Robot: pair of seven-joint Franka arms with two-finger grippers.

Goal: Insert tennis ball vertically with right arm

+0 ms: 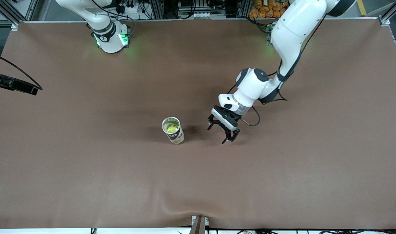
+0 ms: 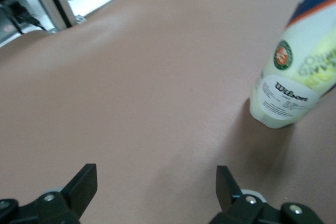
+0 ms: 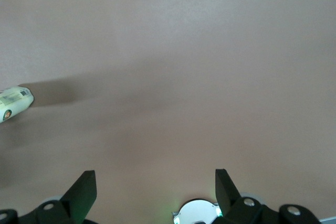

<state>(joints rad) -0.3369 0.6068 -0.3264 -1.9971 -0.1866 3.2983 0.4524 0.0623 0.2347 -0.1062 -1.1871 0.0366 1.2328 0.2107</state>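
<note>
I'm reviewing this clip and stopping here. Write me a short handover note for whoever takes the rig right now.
Left gripper: open, empty, low over the table beside the tennis ball can, toward the left arm's end.
Right gripper: open, empty, up over bare table; its arm waits near its base.
The can stands upright near the table's middle, lid off, with a yellow-green tennis ball showing inside.
Done: the ball appears to be in the can.
Left: nothing obvious besides pulling the left arm back; no loose ball is in view.
</note>
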